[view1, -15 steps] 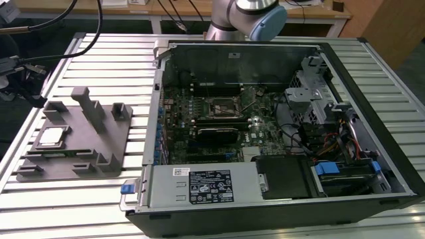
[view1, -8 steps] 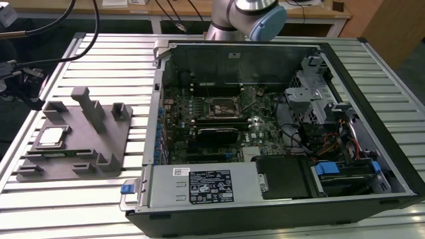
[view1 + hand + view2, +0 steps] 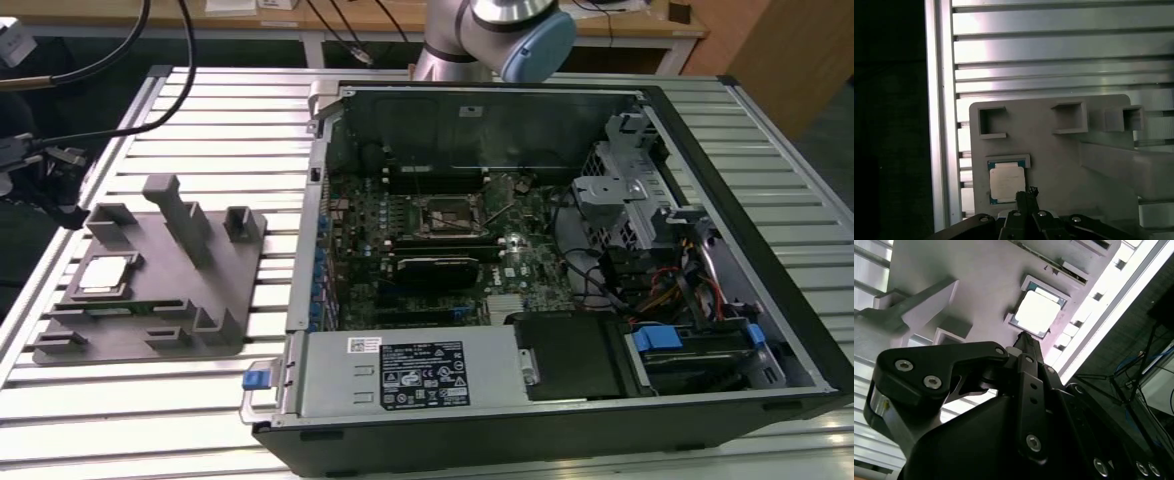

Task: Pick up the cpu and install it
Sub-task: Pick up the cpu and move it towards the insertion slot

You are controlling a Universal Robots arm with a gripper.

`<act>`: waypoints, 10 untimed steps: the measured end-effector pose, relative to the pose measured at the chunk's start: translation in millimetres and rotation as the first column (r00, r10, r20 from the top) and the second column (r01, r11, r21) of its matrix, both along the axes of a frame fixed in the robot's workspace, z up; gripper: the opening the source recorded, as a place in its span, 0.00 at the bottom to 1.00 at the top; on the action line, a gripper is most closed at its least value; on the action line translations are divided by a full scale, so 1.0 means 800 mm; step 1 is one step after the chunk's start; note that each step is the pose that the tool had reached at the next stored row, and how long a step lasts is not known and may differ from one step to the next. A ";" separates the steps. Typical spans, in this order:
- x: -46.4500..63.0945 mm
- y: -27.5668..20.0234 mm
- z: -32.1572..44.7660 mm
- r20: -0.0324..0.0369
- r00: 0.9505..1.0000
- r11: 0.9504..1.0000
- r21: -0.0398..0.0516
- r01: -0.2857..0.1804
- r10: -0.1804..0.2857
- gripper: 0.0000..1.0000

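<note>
The cpu (image 3: 104, 276) is a small flat square chip with a silvery top, lying in a recess of a grey holder block (image 3: 147, 300) at the exterior view's left. Both wrist views look down on the cpu (image 3: 1036, 312) (image 3: 1006, 184) from above. My gripper (image 3: 1024, 340) (image 3: 1026, 194) is black, its fingers pressed together into one narrow tip with nothing between them. That tip hangs over the chip's edge, apart from it. In the open computer case, the black square socket (image 3: 445, 215) sits on the motherboard.
The open case (image 3: 747, 300) takes up the middle and right of the slatted metal table (image 3: 200, 110). A grey white-labelled metal box (image 3: 400, 372) lies along the case's near side. The holder block has upright posts (image 3: 174, 215). The arm's joint (image 3: 514, 35) is behind the case.
</note>
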State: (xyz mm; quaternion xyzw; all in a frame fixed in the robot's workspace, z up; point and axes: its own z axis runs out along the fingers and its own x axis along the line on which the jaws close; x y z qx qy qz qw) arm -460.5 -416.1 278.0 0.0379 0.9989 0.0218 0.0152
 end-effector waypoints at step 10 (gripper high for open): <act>-0.003 -0.0080 -0.0192 -0.004 1.000 1.000 0.000 0.000 0.000 0.11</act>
